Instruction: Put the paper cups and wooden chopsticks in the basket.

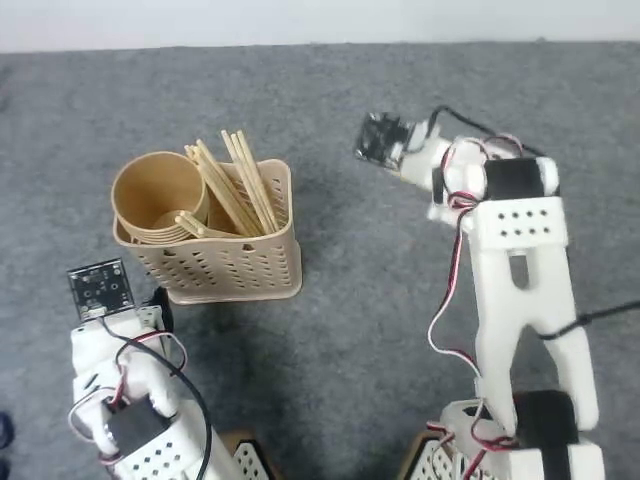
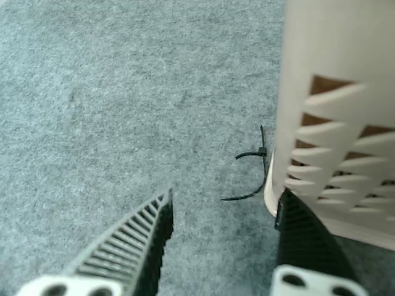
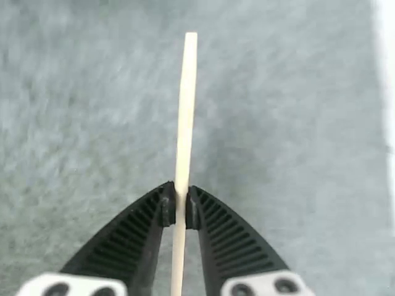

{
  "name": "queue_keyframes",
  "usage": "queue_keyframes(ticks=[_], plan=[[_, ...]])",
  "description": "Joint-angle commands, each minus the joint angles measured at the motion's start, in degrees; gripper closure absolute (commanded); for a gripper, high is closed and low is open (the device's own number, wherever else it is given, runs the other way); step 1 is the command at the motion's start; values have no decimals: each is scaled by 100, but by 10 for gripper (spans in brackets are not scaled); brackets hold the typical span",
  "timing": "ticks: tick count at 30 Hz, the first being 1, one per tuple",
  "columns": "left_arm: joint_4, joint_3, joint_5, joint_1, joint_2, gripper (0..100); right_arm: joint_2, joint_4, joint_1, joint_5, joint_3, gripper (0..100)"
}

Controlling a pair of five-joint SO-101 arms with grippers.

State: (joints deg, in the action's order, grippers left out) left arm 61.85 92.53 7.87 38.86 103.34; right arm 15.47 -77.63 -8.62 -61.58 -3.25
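From above, the basket stands on the worktop, with the paper cups nested at one end and chopsticks leaning beside them. In the left wrist view, the left jaws stand apart and empty by the basket's foot, seemingly parked clear. In the right wrist view, the right jaws are clamped on one chopstick over bare worktop, presumably for carrying across.

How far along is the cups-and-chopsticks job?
Done: paper cups and several chopsticks sit in the basket. In hand: right gripper shut on one chopstick, over the carpet, apart from the basket. Remaining: drop that one in. The left gripper is open beside the basket.
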Motion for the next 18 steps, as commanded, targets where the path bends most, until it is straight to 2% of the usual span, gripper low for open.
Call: queue_keyframes(ticks=[1, 8, 14, 16, 18], plan=[[-149, -31, 35, -26, 105, 746, 321, -101, -31, 457, 897, 993], [-141, -22, 35, -26, 105, 746, 321, -92, -312, 1626, 2004, 993], [-149, -22, 35, -26, 105, 746, 725, 857, -760, 4413, 2303, 993], [-149, -22, 35, -26, 105, 746, 1103, 1191, -1068, 5073, 2136, 993], [-149, -22, 26, -26, 105, 746, 1534, 1596, -1508, 5354, 1785, 993]])
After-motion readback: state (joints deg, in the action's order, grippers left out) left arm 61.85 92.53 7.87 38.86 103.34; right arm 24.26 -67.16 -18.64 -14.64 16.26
